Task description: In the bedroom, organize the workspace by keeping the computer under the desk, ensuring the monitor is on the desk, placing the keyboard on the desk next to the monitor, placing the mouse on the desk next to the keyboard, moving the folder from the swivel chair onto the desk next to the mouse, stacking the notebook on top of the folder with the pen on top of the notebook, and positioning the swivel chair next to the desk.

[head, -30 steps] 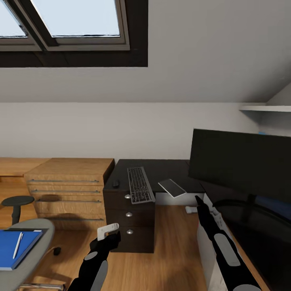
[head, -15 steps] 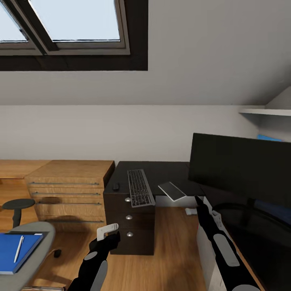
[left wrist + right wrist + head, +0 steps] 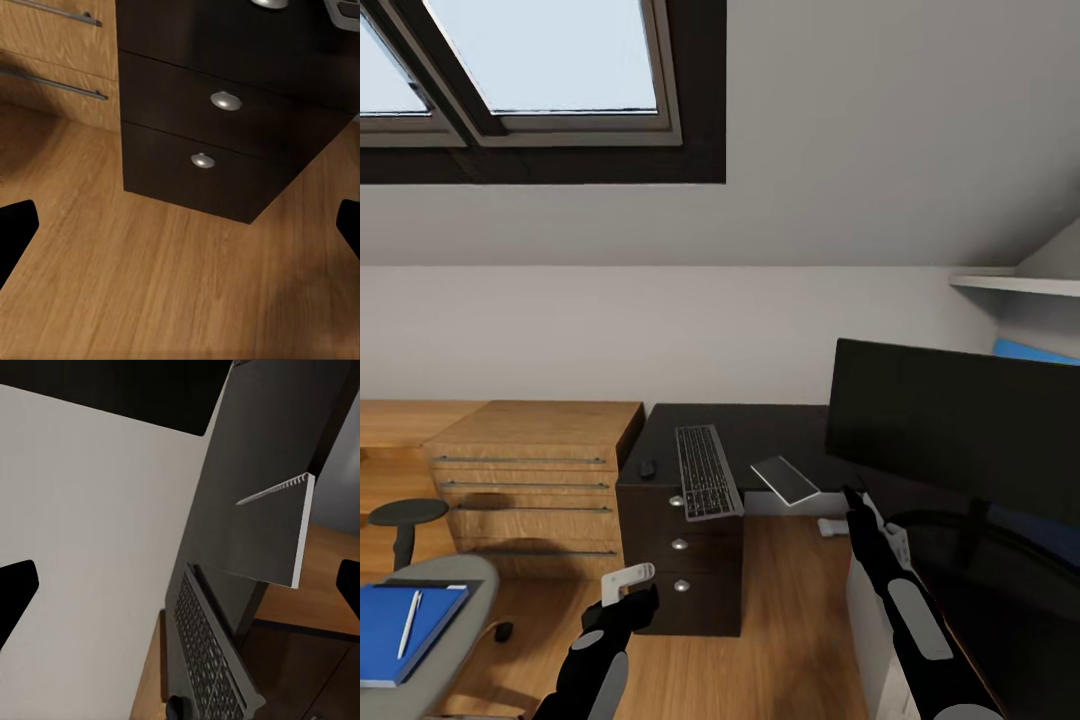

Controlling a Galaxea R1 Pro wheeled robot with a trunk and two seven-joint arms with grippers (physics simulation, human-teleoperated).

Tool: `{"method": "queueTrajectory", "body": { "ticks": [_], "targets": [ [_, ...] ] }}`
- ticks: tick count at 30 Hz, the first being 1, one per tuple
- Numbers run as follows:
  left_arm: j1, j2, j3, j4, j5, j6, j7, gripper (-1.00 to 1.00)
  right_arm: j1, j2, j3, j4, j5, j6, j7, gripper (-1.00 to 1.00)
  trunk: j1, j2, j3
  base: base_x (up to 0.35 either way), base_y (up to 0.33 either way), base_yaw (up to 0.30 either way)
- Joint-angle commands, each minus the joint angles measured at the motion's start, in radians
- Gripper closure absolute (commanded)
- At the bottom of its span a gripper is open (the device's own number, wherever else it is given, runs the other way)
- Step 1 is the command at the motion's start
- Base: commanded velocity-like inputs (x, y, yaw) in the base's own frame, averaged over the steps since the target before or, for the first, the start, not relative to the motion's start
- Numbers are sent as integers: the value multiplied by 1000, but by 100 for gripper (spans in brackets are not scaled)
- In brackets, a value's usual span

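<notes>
The left hand point(image 3: 628, 583) hangs low over the wooden floor in front of the black drawer unit point(image 3: 680, 545), its fingers spread apart and holding nothing; in the left wrist view its dark fingertips point(image 3: 15, 229) sit wide at either edge with only floor and drawers between them. The right hand point(image 3: 852, 497) reaches up toward the edge of the surface point(image 3: 760, 425), and its fingers are likewise apart and empty in the right wrist view.

As for progress, the monitor point(image 3: 950, 425) stands on the surface already. The keyboard point(image 3: 705, 470) lies on the surface over the drawer unit, with the mouse point(image 3: 648, 467) just beside it, so those parts look close to done, though the keyboard sits a little apart from the monitor. The notebook point(image 3: 785, 479) lies at the edge of the surface, tilted and partly overhanging, between keyboard and monitor.

What remains is the larger share, by my judgement. The folder point(image 3: 400, 620) lies on the seat of the swivel chair point(image 3: 455, 580), with the pen point(image 3: 408, 622) resting on top of it. The folder must come to the surface beside the mouse, the notebook go onto it, the pen onto that, and the chair be brought up to the surface. I cannot make out the computer for certain.
</notes>
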State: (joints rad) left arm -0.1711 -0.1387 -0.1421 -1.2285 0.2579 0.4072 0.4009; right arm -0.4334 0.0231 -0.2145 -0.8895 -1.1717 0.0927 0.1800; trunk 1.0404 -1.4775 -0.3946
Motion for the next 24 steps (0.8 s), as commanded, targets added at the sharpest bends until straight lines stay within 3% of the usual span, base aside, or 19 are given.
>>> {"method": "queueTrajectory", "body": {
  "ticks": [1, 8, 12, 13, 14, 17, 24],
  "targets": [
    [-1, 0, -2, 0, 11, 2, 9, -100, -1, 1, -5, 0, -9, 9, 4, -100, -4, 7, 2, 0, 0, 0],
    [-1, 0, 0, 8, 9, 4, 7, -100, -1, 1, 1, -1, -3, 11, 2, -100, -31, 56, 24, 0, 0, 0],
    [-1, 7, 2, 80, 10, 1, 9, -100, -1, 0, 12, -4, 5, 13, -5, -100, -46, 84, 36, 0, 0, 0],
    [-1, 20, 3, 190, 10, -2, 9, -100, -1, -2, 30, -6, 16, 14, -27, -100, -50, 91, 40, 0, 0, 0],
    [-1, 26, 4, 246, 10, -9, 8, -100, -1, -2, 36, -8, 19, 14, -41, -100, -54, 98, 43, 0, 0, 0],
    [-1, 33, 4, 328, 10, -45, 7, -100, -1, -4, 42, -19, 23, 14, -67, -100, -65, 119, 52, 0, 0, 0],
    [-1, 38, 0, 569, 10, -262, -1, -100, 8, -6, 47, -138, 61, 15, -173, -100, -92, 168, 74, 0, 0, 0]
  ]
}}
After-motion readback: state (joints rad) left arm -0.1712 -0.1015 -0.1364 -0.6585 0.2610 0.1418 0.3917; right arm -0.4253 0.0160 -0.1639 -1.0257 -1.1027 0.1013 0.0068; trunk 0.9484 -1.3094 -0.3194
